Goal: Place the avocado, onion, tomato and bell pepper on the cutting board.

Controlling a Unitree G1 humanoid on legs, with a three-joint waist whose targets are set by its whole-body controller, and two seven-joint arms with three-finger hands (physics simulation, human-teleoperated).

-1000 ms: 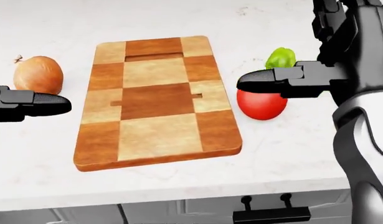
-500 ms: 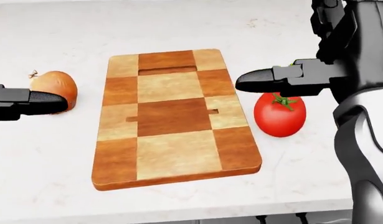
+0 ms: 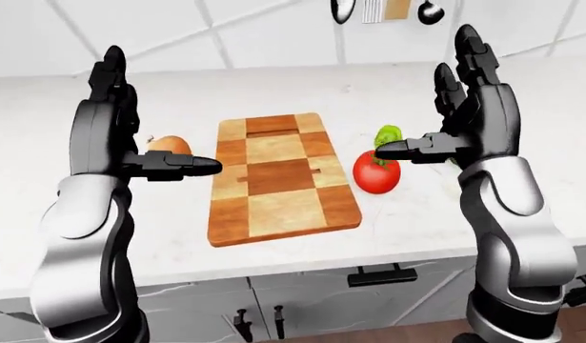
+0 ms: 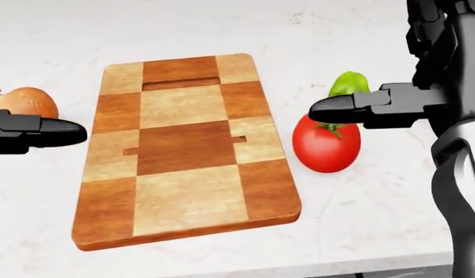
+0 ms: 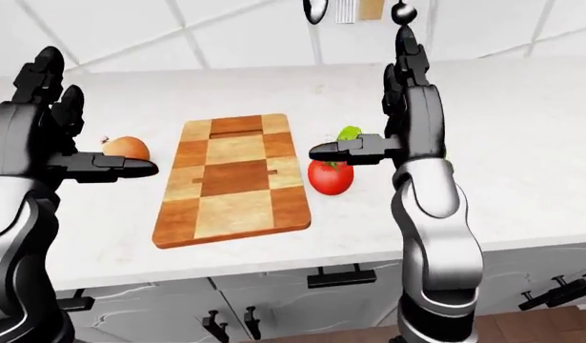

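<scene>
White marble counter [image 4: 222, 29] with an empty cutting board [image 4: 187, 150]. Onion [image 4: 25, 101] sits left, half hidden behind the left hand [image 3: 107, 118]. Tomato [image 4: 324, 145] lies right, the bell pepper [image 4: 347, 84] partly blocked by the right hand [image 3: 479, 107]. Fingers on both are spread, holding nothing.

The cutting board [image 4: 187, 150] lies on the worktop [image 4: 376, 202]. In the head view, the onion [image 4: 25, 102] sits to its left, apart from it. The tomato [image 4: 324, 145] sits just right of the board, with the bell pepper [image 4: 347, 84] above it, touching or nearly so.
</scene>
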